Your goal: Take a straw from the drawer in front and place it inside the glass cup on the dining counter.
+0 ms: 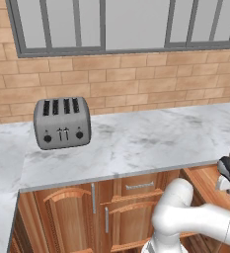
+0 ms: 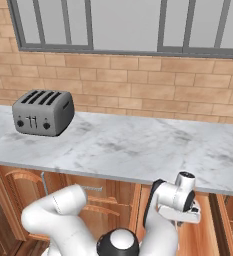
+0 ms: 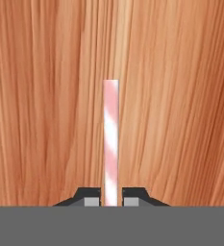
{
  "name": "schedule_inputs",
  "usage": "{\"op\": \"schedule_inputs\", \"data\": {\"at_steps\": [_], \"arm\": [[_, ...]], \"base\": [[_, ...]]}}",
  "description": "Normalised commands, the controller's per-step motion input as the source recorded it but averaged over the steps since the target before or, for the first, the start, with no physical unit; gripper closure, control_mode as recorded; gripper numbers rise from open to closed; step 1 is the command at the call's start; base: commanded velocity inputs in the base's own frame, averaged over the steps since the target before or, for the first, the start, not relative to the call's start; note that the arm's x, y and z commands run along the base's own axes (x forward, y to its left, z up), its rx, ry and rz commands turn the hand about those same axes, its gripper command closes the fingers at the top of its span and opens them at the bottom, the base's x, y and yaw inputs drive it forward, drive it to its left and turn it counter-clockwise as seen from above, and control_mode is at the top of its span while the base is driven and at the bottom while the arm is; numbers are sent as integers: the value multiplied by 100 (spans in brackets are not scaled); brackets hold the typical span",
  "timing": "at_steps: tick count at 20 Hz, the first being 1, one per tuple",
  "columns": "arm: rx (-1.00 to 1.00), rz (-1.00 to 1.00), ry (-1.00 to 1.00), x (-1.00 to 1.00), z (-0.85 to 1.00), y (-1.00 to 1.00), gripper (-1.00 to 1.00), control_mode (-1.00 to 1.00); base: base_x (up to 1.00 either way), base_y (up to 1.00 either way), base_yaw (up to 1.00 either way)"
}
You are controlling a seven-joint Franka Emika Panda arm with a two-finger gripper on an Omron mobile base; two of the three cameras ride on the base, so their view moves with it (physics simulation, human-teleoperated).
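Pinching the straw (image 3: 110,144) between its two dark finger tips, the gripper (image 3: 111,196) stands nearly closed, each tip pressed against one side of the thin tube. The straw, striped pink and white, runs straight away from the tips toward the top of the hand view, its far end cut square. Behind it lies a surface of brown wood with long grain running the same way as the straw; whether the straw touches that wood or hangs clear of it cannot be told.

In the right base view the white hand sits low, just under the front edge of the marble worktop (image 2: 138,145), in front of the brown cabinet fronts. In the left base view the hand shows at the right edge, again below the worktop's lip.

A shallow drawer (image 1: 140,186) with a horizontal silver bar handle sits under the worktop, beside taller cabinet doors with vertical handles. On the worktop, well off to the left, stands a grey four-slot toaster (image 1: 62,123) against the brick wall (image 1: 136,79), under a grey-framed window (image 1: 121,22).
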Motion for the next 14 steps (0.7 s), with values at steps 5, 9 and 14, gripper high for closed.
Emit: {"op": "schedule_inputs", "data": {"at_steps": [5, 9, 14], "arm": [[0, 0, 0, -7, 33, 0, 100, -100], [0, 0, 0, -16, 32, 0, 100, -100], [0, 0, 0, -22, 31, 0, 100, -100]], "base": [[0, 0, 0], [0, 0, 0], [0, 0, 0]]}}
